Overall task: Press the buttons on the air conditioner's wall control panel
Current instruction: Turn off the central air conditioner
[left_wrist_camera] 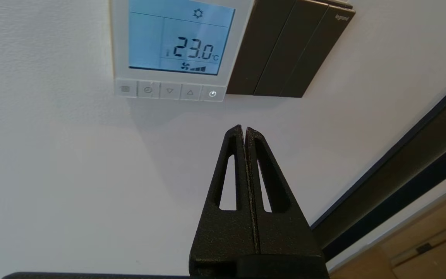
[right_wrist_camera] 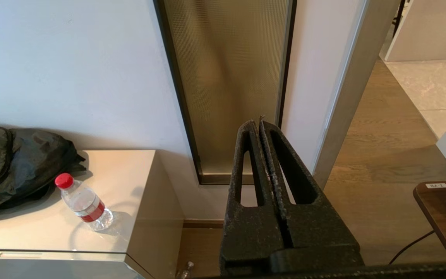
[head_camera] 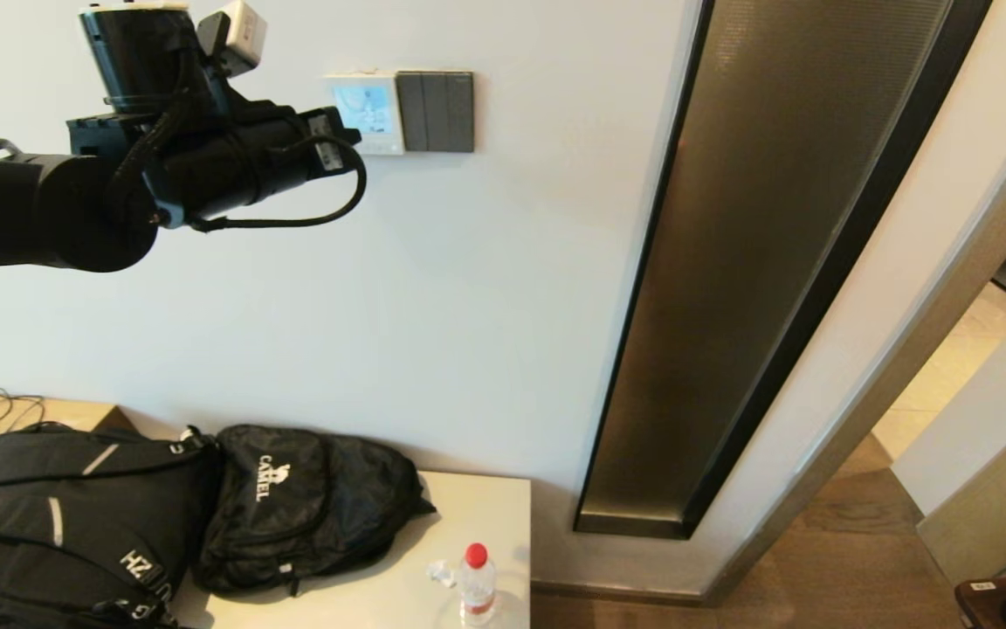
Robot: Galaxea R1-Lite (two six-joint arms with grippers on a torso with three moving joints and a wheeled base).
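Note:
The air conditioner's wall control panel (head_camera: 366,112) is a small white square on the wall, its screen lit blue and reading 23.0 °C in the left wrist view (left_wrist_camera: 180,38). The buttons (left_wrist_camera: 170,91) form a pale row along its lower edge. My left gripper (left_wrist_camera: 243,128) is shut and empty, raised in front of the wall. Its tips sit a little below the button row and apart from the panel. In the head view the left gripper (head_camera: 351,136) partly covers the panel's lower left corner. My right gripper (right_wrist_camera: 257,122) is shut and empty, held low and out of the head view.
A dark grey three-rocker switch plate (head_camera: 437,112) adjoins the panel's right side. A tall dark-framed glass strip (head_camera: 774,262) and a doorway stand to the right. Below, a pale cabinet (head_camera: 477,515) holds two black backpacks (head_camera: 293,507) and a red-capped bottle (head_camera: 476,581).

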